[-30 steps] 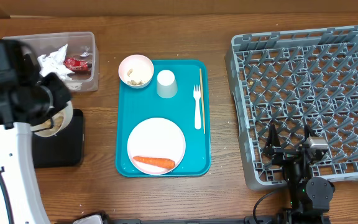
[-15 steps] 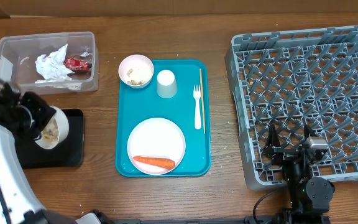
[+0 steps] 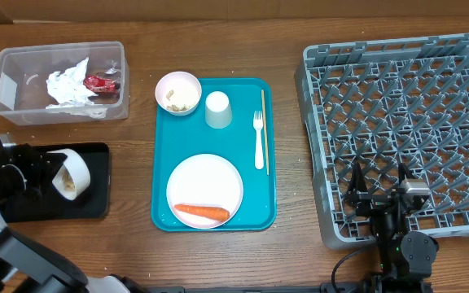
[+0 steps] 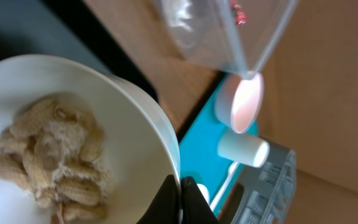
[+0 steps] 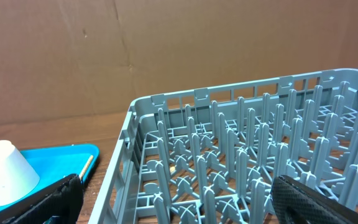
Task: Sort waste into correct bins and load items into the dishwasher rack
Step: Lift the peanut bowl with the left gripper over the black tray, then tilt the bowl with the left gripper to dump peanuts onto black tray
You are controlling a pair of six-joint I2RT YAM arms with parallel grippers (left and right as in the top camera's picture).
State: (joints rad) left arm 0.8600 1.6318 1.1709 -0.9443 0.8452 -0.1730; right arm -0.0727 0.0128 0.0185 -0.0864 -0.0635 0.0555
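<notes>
Left jaws pinch the rim of a bowl, pressed onto it. The bowl hangs tipped on its side over the black tray at the table's 8 o'clock, with nut bits inside. The tub at 10 o'clock holds paper and a red wrapper.

At the table's centre is the teal tray. A second bowl with more nut bits sits at its 11 o'clock corner, overlapping the edge, and the cup is just beside that bowl at 3 o'clock. The fork and stick lie side by side along the 3 o'clock edge. The plate is at 6 o'clock, with the carrot on its 6 o'clock rim.

The rack fills the table's 3 o'clock side. Right jaws are spread wide at its 7 o'clock corner, holding nothing.
</notes>
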